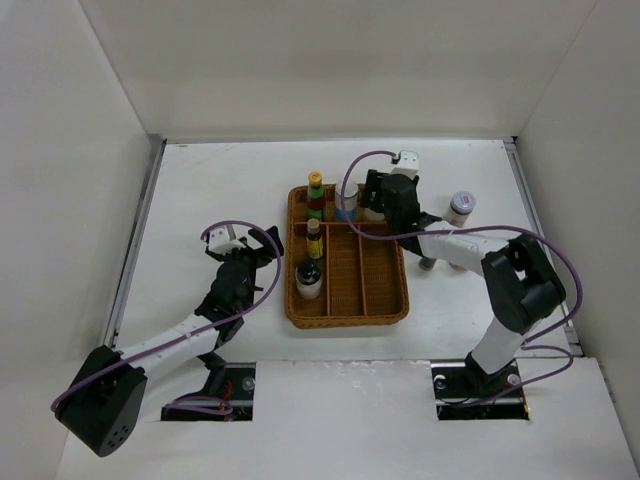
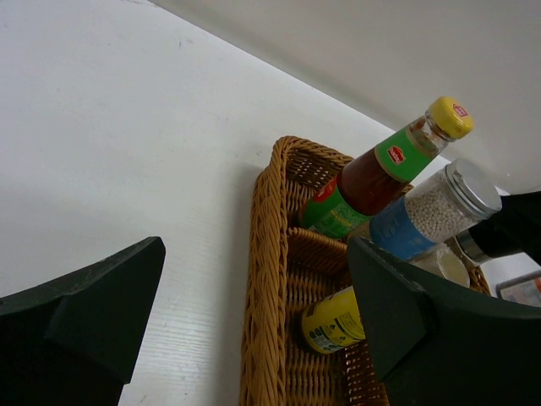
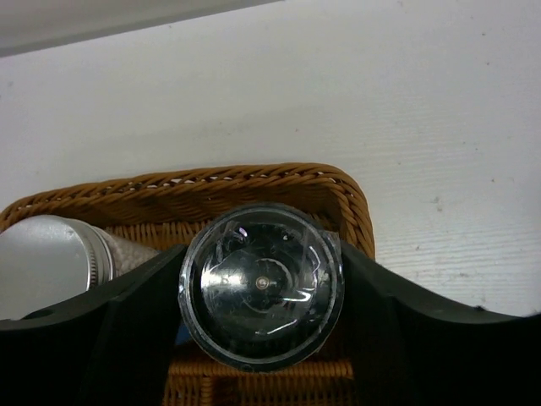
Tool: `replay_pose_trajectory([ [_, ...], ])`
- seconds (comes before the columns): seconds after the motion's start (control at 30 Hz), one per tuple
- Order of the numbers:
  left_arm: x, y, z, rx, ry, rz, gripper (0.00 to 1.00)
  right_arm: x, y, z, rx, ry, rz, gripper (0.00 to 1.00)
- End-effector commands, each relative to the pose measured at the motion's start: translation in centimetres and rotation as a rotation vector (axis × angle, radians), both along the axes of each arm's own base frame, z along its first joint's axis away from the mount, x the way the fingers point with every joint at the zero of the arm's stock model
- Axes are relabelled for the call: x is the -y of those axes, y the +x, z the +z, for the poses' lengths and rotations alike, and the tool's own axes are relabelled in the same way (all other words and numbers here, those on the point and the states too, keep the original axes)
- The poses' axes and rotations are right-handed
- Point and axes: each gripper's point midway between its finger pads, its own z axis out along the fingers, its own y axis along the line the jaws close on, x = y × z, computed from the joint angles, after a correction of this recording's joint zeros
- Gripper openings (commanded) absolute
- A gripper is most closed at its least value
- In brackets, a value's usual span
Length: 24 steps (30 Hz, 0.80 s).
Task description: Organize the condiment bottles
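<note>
As light glints, round glossy grey-lidded jar [image 3: 260, 283]

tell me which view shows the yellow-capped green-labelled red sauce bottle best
The left wrist view: the yellow-capped green-labelled red sauce bottle shows side-on, cap and label clear. Top external gives the bottle small, from above. The right wrist view misses it.

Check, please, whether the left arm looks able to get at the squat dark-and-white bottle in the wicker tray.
Probably yes: the left gripper is open just outside the left wall of the tray, the squat bottle stands right behind that wall, and nothing covers it from above.
</note>
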Motion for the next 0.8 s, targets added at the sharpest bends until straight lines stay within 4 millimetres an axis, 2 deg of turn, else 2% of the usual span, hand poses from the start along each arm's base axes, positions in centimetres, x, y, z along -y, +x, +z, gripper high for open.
replay_pose_trajectory([
  [0.0,0.1,0.1,1.2,0.043,-0.037,-0.003,0.90,-1.3,0.9,3.0,0.091,0.074,0.008,0.82],
  [0.07,0.0,0.1,1.3,0.046,-0.039,-0.001,0.90,-1.1,0.5,3.8,0.099,0.088,0.004,0.87],
  [0.17,-0.1,0.1,1.3,0.047,-0.039,0.000,0.90,-0.5,-0.5,6.2,0.132,0.113,-0.001,0.93],
  [0.3,-0.1,0.1,1.3,0.049,-0.040,0.002,0.90,1.5,-3.0,9.6,0.190,0.152,-0.026,0.94],
  [0.37,0.0,-0.1,1.4,0.051,-0.043,-0.005,0.90,4.4,-4.1,10.6,0.221,0.167,-0.092,0.91],
  [0.4,0.1,-0.1,1.5,0.055,-0.046,-0.006,0.90,6.7,-4.3,10.6,0.232,0.167,-0.155,0.88],
  [0.5,0.2,0.0,1.2,0.046,-0.042,-0.008,0.90,13.7,-4.6,9.0,0.209,0.131,-0.351,0.67],
  [0.57,0.6,-0.1,1.3,0.047,-0.046,-0.021,0.90,18.0,-4.6,6.9,0.137,0.075,-0.473,0.61],
  [0.63,0.8,-0.1,1.3,0.047,-0.046,-0.024,0.90,20.6,-4.6,4.4,0.053,0.027,-0.541,0.67],
  [0.67,0.7,0.0,1.3,0.047,-0.047,-0.023,0.90,21.5,-4.5,3.1,0.013,-0.001,-0.565,0.74],
  [0.7,0.7,0.0,1.2,0.046,-0.047,-0.023,0.90,22.1,-4.4,2.1,-0.022,-0.023,-0.582,0.82],
  [0.77,0.9,-0.2,1.4,0.051,-0.052,-0.031,0.90,23.3,-4.3,0.5,-0.062,-0.036,-0.601,0.87],
])
